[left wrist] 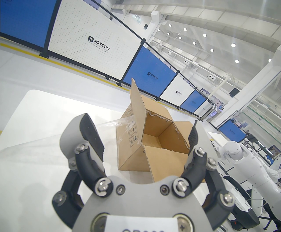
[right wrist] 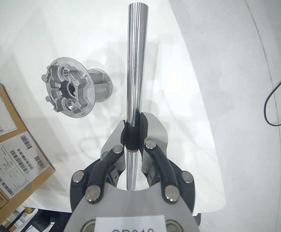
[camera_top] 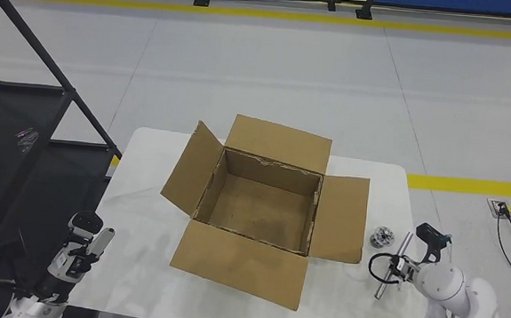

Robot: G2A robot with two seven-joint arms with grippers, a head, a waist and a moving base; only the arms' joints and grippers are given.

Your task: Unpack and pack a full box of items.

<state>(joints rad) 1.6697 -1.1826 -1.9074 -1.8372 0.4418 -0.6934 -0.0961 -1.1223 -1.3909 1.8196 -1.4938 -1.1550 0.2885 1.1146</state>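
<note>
Right gripper [right wrist: 133,123]: clamped on steel rod [right wrist: 134,55] over table [camera_top: 143,240]. Flanged metal hub [right wrist: 72,87] just beside it, open cardboard box [camera_top: 240,256] farther on that side. Left gripper [left wrist: 140,129]: jaws spread apart, holding nothing, box straight ahead.

Brown box [camera_top: 261,208], silver rod [right wrist: 135,63]

In the right wrist view the edge cuts off the box [right wrist: 19,140]. The fingers [right wrist: 143,127] hide a short stretch of the steel rod [right wrist: 135,55]. From above, the metal hub [camera_top: 381,236], at 3 o'clock of the box, is too small for details.
</note>
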